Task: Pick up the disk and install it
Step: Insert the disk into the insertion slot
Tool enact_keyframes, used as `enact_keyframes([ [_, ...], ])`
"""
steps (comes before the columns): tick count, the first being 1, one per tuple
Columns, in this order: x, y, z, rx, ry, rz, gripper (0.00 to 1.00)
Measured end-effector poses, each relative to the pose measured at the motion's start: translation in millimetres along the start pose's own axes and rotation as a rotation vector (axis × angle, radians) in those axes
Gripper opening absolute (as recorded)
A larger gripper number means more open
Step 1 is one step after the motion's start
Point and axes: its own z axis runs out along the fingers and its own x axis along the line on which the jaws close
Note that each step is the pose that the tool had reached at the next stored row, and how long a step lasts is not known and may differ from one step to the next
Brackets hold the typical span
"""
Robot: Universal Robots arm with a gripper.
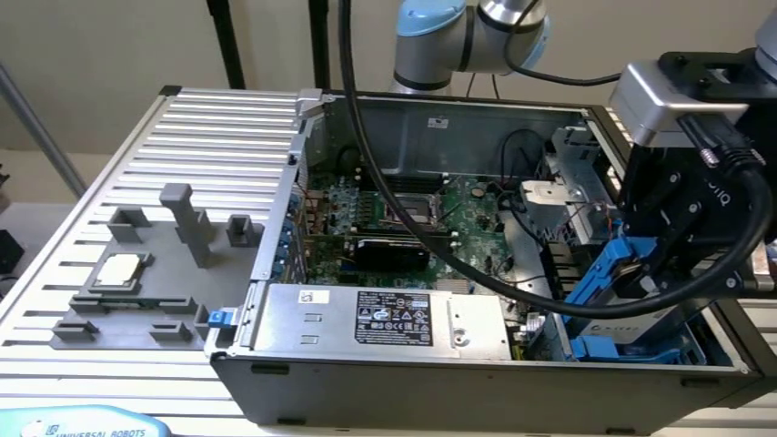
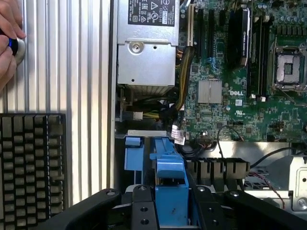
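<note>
My gripper [image 1: 650, 278] hangs over the right end of the open computer case [image 1: 364, 373], shut on the disk [image 1: 603, 278]. The disk stands tilted on edge, its bright blue frame towards the exterior view's left and a strip of silver-grey metal low down. Its lower end sits just above the blue drive cage [image 1: 601, 348] in the case's front right corner. In the wrist view the disk's blue frame [image 2: 170, 167] runs out from between my black fingers [image 2: 143, 211], with the blue drive cage [image 2: 133, 153] right beside it.
A thick black cable [image 1: 401, 228] loops across the motherboard [image 1: 401, 214]. The silver power supply [image 1: 388, 319] lies along the case front. A grey fixture with a processor chip [image 1: 118, 270] sits on the ribbed table at the exterior view's left. A hand [image 2: 7, 43] and keyboard [image 2: 31, 163] lie beside the case.
</note>
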Motion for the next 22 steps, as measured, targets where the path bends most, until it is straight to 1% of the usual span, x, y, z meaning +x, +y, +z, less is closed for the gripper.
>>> enact_keyframes([
  [5,0.4,0.2,7.5,0.0000,-0.0068,0.000,0.33],
  [10,0.7,1.2,13.1,-0.0001,-0.0158,-0.002,0.33],
  [13,0.9,1.8,16.7,-0.0001,-0.0201,-0.002,0.33],
  [18,1.3,1.9,23.3,-0.0003,-0.0256,-0.004,0.33],
  [22,1.8,1.8,27.6,-0.0003,-0.0267,-0.006,0.33],
])
